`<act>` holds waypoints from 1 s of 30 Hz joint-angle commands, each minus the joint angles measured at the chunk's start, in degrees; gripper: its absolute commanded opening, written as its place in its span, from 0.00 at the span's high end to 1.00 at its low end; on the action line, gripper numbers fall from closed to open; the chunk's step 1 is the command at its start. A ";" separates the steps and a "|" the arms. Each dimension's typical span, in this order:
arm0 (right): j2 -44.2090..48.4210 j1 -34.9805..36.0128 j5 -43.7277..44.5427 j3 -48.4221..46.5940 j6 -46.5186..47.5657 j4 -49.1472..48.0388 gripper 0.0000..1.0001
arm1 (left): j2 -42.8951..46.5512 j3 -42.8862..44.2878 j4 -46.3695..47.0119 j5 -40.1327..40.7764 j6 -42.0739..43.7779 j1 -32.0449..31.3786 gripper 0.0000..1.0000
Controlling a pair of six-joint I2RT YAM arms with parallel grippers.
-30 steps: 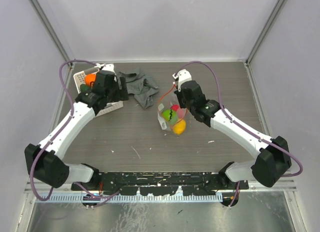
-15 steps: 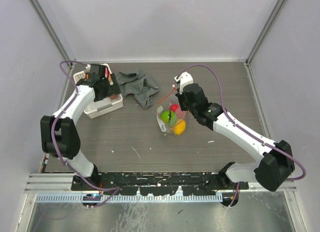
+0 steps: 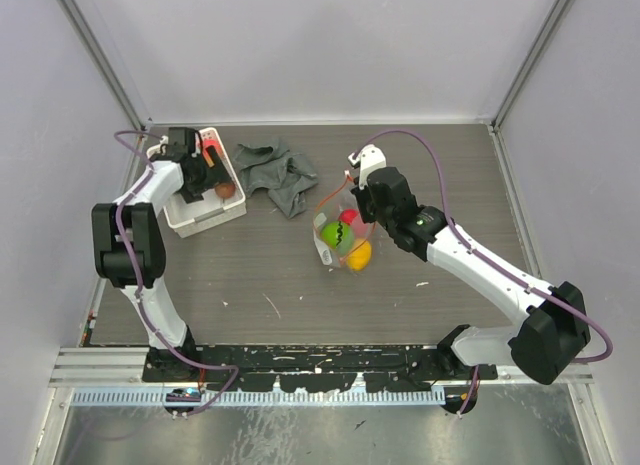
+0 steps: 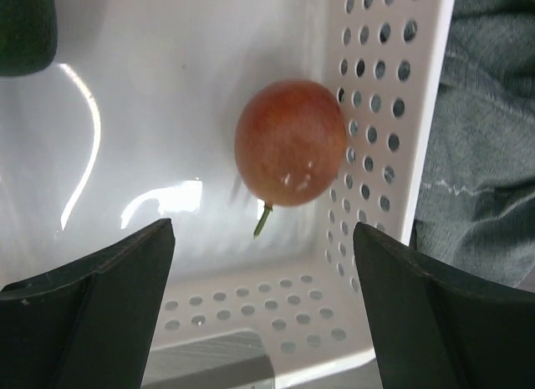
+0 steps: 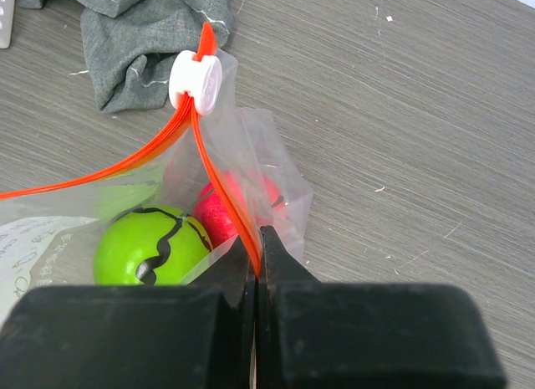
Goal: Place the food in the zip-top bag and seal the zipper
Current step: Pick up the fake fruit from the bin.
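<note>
The clear zip-top bag (image 3: 343,233) lies mid-table, its mouth held up and open. Inside it are a bright green fruit (image 5: 150,243), a pink-red one (image 5: 219,212) and a yellow one (image 3: 359,252). My right gripper (image 5: 256,253) is shut on the red-orange zipper (image 5: 224,192), just below its white slider (image 5: 195,82). My left gripper (image 4: 263,232) is open and empty, low inside the white basket (image 4: 378,130). A brown fruit (image 4: 290,142) lies just ahead of it against the basket wall. A dark green piece (image 4: 25,29) lies in the far corner.
A crumpled grey cloth (image 3: 281,173) lies between the basket (image 3: 190,215) and the bag, and shows in both wrist views (image 4: 485,113) (image 5: 138,29). Grey walls close the table in at the left, back and right.
My left arm has swung back and to the left, and its open gripper has come down into the basket. My right gripper still holds the bag's mouth, almost unmoved.
</note>
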State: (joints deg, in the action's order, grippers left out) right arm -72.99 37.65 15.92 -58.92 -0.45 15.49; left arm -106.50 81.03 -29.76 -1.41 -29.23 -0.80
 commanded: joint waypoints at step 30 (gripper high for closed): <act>2.07 -0.25 -2.58 1.05 -0.32 -2.74 1.00 | -10.49 7.61 3.78 -1.49 -1.57 1.51 0.60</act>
State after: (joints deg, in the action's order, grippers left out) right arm -72.23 37.65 13.58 -57.14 -0.38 15.35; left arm -119.55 88.71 -26.59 -3.73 -32.03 0.38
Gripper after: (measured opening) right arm 0.035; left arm 0.599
